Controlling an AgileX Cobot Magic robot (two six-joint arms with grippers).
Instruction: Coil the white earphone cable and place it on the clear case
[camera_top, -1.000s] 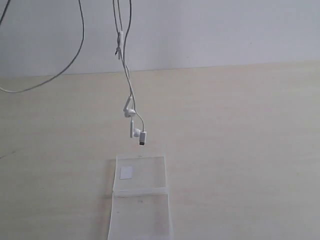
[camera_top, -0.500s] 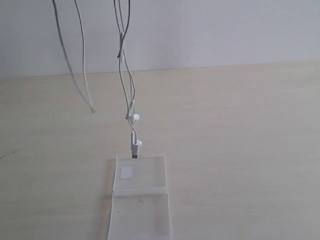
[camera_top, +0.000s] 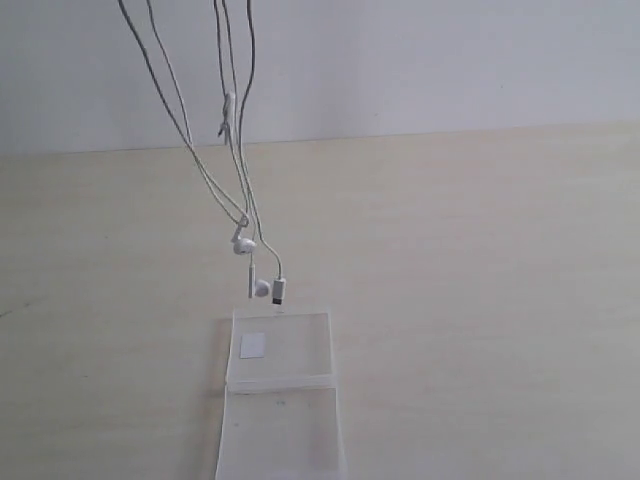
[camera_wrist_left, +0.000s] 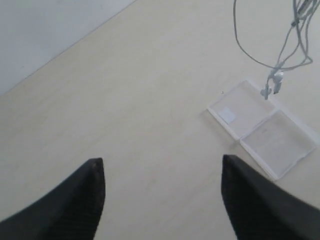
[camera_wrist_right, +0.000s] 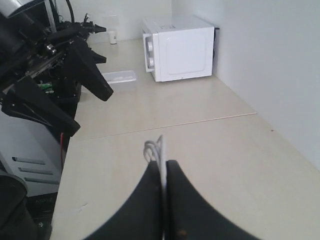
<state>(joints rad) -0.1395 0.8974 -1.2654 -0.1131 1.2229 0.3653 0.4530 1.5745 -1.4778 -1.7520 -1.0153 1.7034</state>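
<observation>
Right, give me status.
Left jaws open, empty. Right jaws shut on white earphone cable, ends dangling just above clear case. No obstruction seen.

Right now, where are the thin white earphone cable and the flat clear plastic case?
white earphone cable (camera_top: 262, 288): exterior view, on the lower earbud.
clear case (camera_top: 298, 348): exterior view, bare plastic of its upper half.

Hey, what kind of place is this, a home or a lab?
Probably a robotics lab or test room: a black robot arm at a pale table, a white microwave by plain white walls, and a white earphone cable dangling over a clear case.
</observation>
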